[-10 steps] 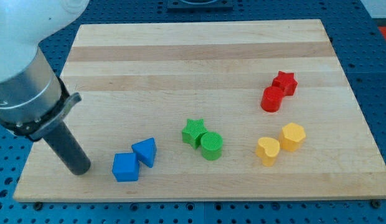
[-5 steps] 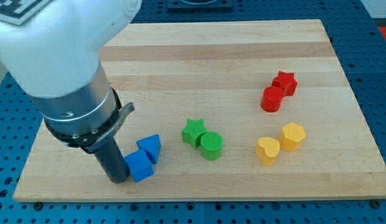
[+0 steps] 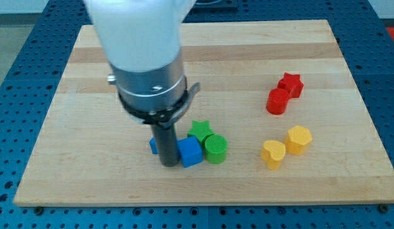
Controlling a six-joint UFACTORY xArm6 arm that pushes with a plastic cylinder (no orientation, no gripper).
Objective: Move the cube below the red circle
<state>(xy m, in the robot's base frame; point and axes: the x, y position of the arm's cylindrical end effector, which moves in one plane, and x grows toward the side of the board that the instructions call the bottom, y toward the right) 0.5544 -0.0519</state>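
the tabletop (image 3: 203, 44) is carrying everything. there is no gripper, only my tip (image 3: 169, 164), now pressing the blue cube's (image 3: 190, 152) left side, having shoved it rightward against the green circle (image 3: 215, 149) beside the green star (image 3: 199, 131). the matte cube is nearing the red circle (image 3: 278, 101), still well apart.

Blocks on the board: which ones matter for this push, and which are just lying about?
In the job: blue cube, red circle, my tip at the cube's left side.

Lying about: blue triangle, green star, green circle, red star, yellow heart, yellow hexagon.
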